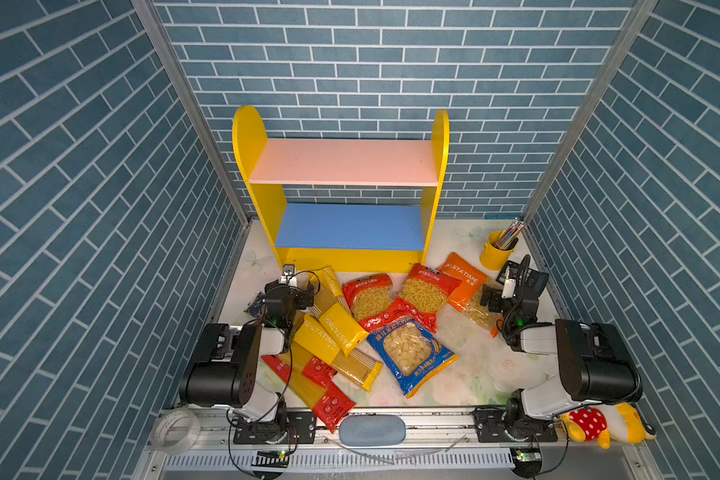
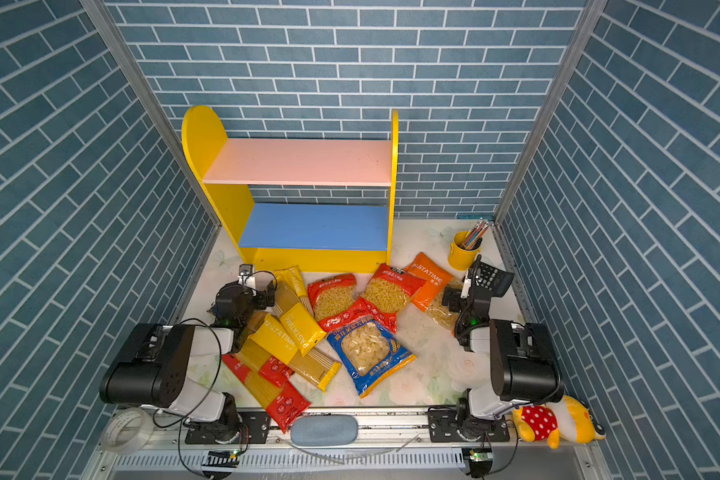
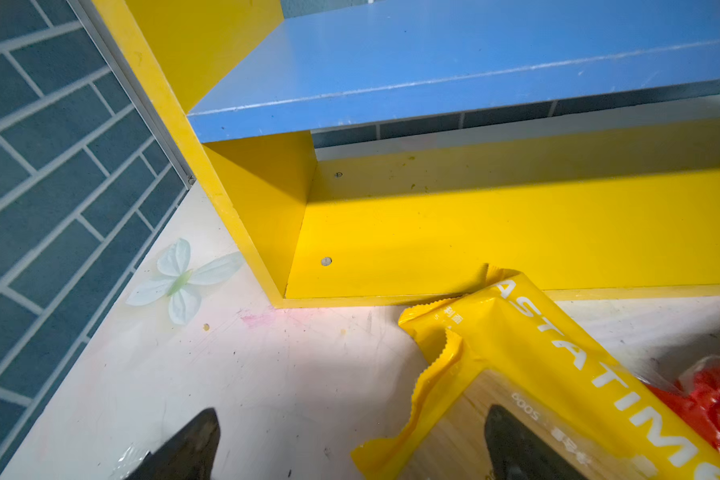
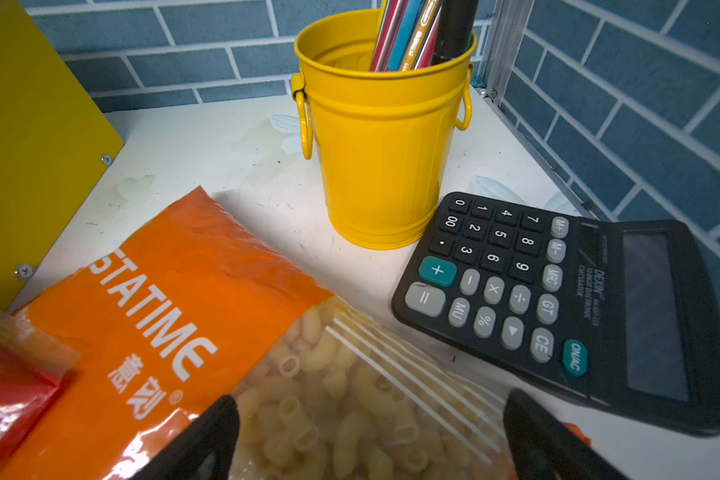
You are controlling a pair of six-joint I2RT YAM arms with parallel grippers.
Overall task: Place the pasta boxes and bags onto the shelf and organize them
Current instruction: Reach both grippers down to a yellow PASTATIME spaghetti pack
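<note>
Left hand (image 3: 352,419) and right hand (image 4: 373,401) spread wide, apparently holding nothing.

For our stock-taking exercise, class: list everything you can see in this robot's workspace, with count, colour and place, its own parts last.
shelf: one, yellow sides, pink and blue boards, at back
yellow spaghetti packs: about three, overlapping, left of centre
red spaghetti packs: two, front left
dark-blue pack: one, far left, partly hidden
red short-pasta bags: two, centre
blue bag: one, centre front
orange bag: one, right
pencil cup: one, yellow, back right
calculator: one, black, beside the cup
plush toy: one, yellow and red-dotted, front right
tape roll: one, clear, front left
grey pad: one, front rail
left hand: open, above a yellow pack's end
right hand: open, above the orange bag
</note>
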